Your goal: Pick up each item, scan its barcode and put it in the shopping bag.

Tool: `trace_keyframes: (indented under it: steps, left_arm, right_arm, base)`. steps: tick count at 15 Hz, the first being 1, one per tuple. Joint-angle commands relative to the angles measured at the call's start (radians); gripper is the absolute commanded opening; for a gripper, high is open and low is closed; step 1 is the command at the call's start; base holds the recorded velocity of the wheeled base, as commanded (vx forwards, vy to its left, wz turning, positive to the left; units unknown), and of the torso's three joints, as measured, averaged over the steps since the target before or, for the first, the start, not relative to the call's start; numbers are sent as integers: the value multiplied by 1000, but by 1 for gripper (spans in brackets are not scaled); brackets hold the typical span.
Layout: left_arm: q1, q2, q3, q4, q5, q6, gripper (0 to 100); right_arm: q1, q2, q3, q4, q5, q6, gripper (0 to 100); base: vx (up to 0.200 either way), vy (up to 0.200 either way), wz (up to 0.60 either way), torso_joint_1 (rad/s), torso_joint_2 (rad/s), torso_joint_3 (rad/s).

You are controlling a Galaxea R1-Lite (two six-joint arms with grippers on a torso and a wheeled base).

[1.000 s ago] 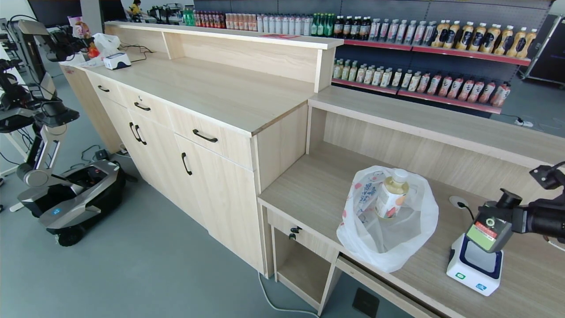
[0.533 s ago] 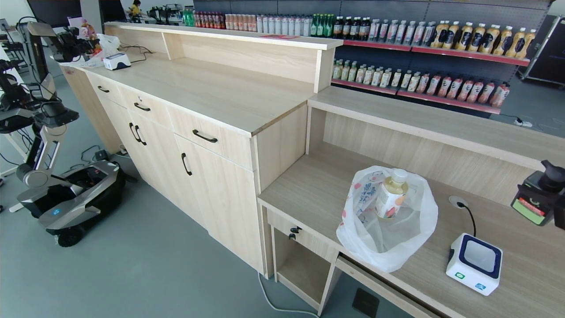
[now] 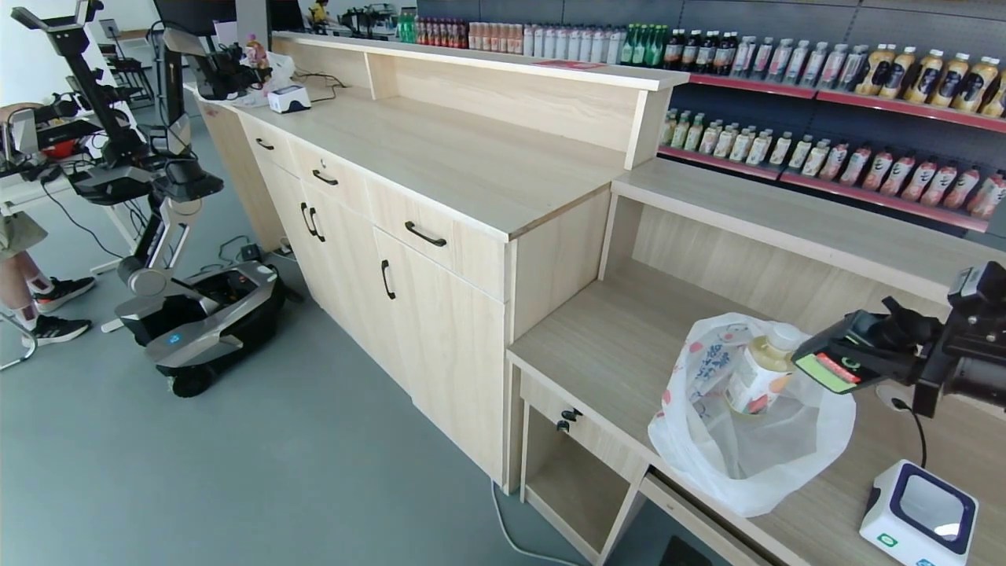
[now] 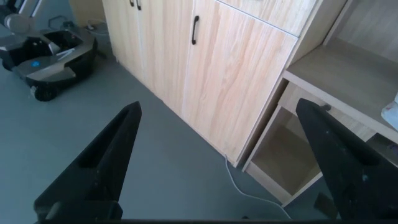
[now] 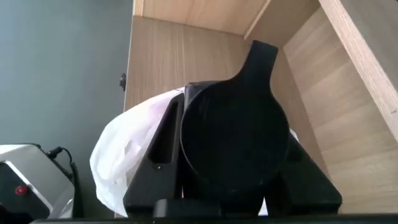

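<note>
The smooth grey floor (image 3: 236, 472) lies beneath the left gripper (image 4: 219, 106), whose fingers are spread wide with nothing between them. The pale wood-grain desk (image 3: 613, 346) carries a translucent white shopping bag (image 3: 747, 464) containing an upright bottle (image 3: 756, 381). The right gripper (image 3: 888, 350) clamps a dark boxy item (image 3: 837, 363) above the bag's rim. A square white scanner (image 3: 919, 515) sits nearby.

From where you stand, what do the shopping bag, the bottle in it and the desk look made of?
Shopping bag: thin plastic film, milky and translucent; it crinkles and the bottle shows through.
Bottle: probably clear plastic, with pale liquid, a white cap and a printed label.
Desk: likely laminated board with a matt, pale wood grain; solid wood cannot be ruled out.
</note>
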Motion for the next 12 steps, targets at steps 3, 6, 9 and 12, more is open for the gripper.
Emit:
trace_keyframes:
  steps: [3, 6, 9, 12]
  left_arm:
    - [0, 0, 0, 0, 0, -1, 100]
    - [0, 0, 0, 0, 2, -1, 100]
    - [0, 0, 0, 0, 2, -1, 100]
    - [0, 0, 0, 0, 2, -1, 100]
  right_arm:
    - [29, 240, 3, -3, 12, -5, 0]
    - [30, 397, 0, -51, 14, -10, 0]
    - [35, 481, -13, -106, 15, -10, 0]
    - [52, 536, -52, -152, 17, -7, 0]
  base:
    - [0, 0, 0, 0, 0, 0]
    - [0, 0, 0, 0, 0, 0]
    - [0, 0, 0, 0, 0, 0]
    - [0, 0, 0, 0, 0, 0]
